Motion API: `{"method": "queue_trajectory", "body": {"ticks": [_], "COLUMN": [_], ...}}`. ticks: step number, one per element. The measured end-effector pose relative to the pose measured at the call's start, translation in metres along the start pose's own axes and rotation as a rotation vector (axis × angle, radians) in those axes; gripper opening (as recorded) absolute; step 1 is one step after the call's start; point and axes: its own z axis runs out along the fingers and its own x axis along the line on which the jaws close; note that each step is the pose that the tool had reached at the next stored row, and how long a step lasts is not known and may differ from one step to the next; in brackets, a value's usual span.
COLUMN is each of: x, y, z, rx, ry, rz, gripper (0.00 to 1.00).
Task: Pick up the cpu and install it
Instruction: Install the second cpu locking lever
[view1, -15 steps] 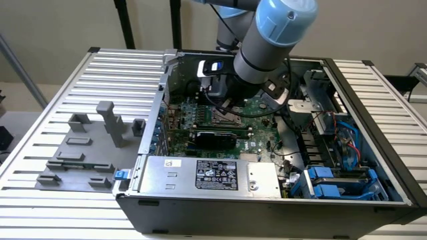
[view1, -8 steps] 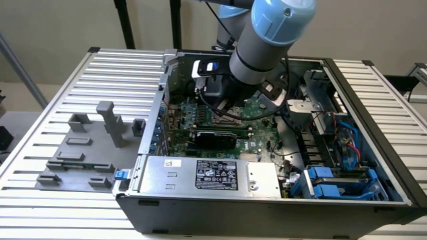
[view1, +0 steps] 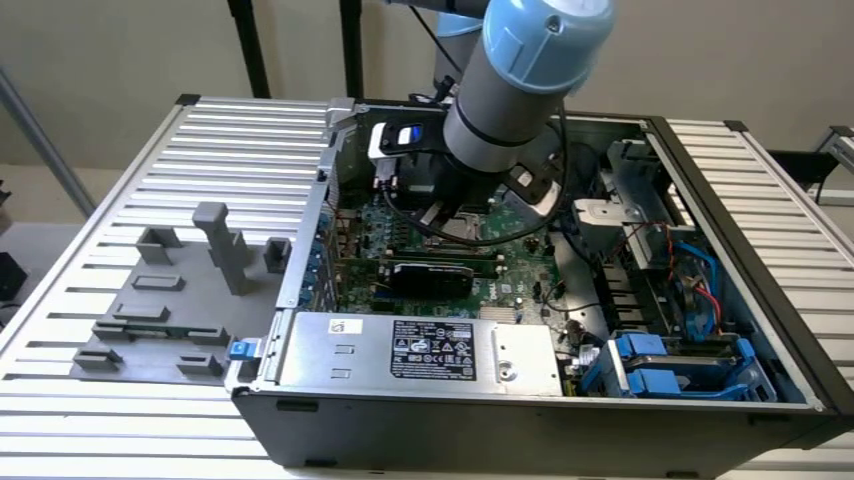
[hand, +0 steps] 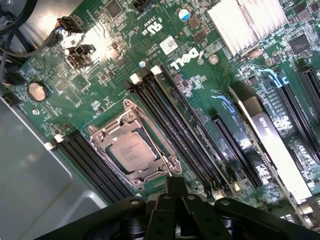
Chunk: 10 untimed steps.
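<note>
The black hand (hand: 176, 192), fingers together and holding nothing, is hovering beside the small silvery square cpu (hand: 132, 151) sitting in its metal-framed socket (hand: 134, 148).

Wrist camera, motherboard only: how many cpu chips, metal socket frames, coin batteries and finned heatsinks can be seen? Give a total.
cpu chip: 1
metal socket frame: 1
coin battery: 1
finned heatsink: 1
Total: 4

Memory slots (hand: 175, 125) flank cpu (hand: 132, 152); above clear.
</note>
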Motion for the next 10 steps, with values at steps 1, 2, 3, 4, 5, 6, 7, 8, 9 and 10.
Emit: {"method": "queue_trajectory", "body": {"ticks": [1,2,3,4,5,6,7,8,9,10], "x": [-0.0008,-0.0016,-0.0022,-0.0032,-0.0042,-0.0051,-0.0059,-0.0068,-0.0072,-0.0072], "y": [-0.0009,-0.0018,-0.0025,-0.0034,-0.0043,-0.0049,-0.0053,-0.0056,-0.0058,-0.0058], "z": [0.0003,0.0006,0.001,0.0018,0.0028,0.004,0.0055,0.007,0.0083,0.0096], "rx": [0.0,-0.0001,-0.0002,-0.0004,-0.0008,-0.001,-0.0012,-0.0014,-0.0016,-0.0016], "ry": [0.0,0.0,-0.0002,-0.0005,-0.0009,-0.0013,-0.0015,-0.0018,-0.0021,-0.0022], "rz": [0.0,0.0,0.0,0.0,0.0,0.0,0.0,0.0,0.0,0.0], "gripper": [0.11,0.11,0.11,0.11,0.11,0.11,0.11,0.11,0.11,0.11]}}
